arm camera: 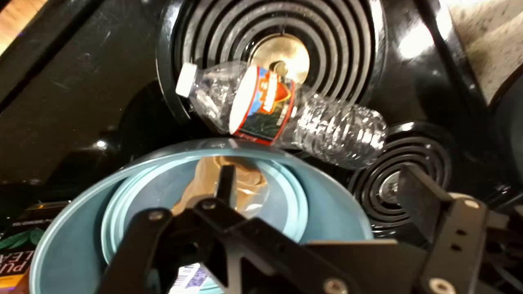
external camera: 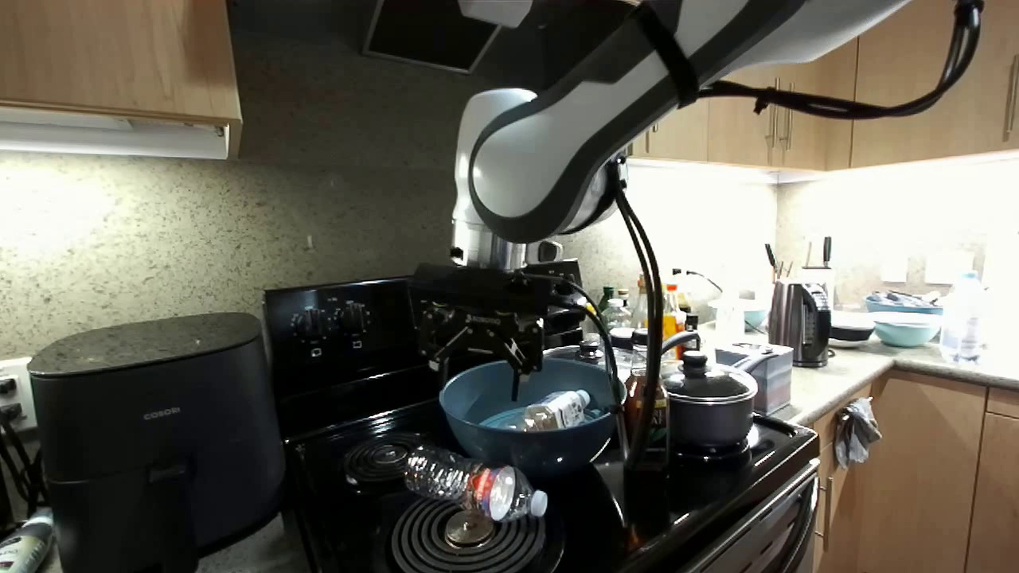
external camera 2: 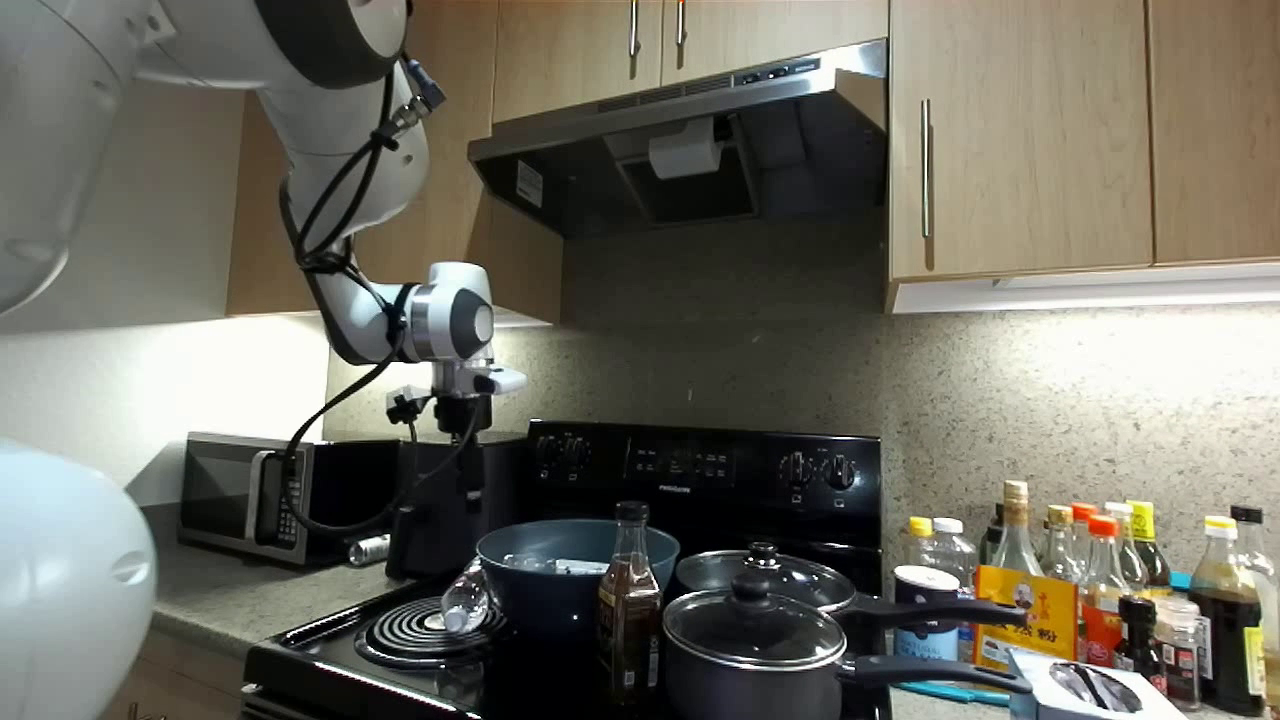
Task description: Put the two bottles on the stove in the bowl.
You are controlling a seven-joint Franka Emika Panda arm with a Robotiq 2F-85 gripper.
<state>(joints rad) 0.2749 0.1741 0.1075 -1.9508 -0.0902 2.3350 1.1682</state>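
A clear plastic bottle with a red label and white cap [external camera: 478, 484] lies on its side across the stove burners, beside the blue bowl [external camera: 529, 446]; it also shows in the wrist view [arm camera: 261, 104]. A second clear bottle with a white label [external camera: 557, 408] lies tilted inside the bowl; in the wrist view its label [arm camera: 190, 279] is mostly behind my gripper. My gripper [arm camera: 320, 183] is open and empty, one finger over the bowl and the other past its rim. It hangs above the bowl in an exterior view [external camera: 476, 371].
A dark sauce bottle [external camera 2: 630, 610] stands close beside the bowl. Lidded pots [external camera 2: 755, 640] stand behind it on the stove, handles sticking out. A black air fryer [external camera: 155, 438] stands on the counter next to the stove. Several condiment bottles [external camera 2: 1100, 580] stand on the far counter.
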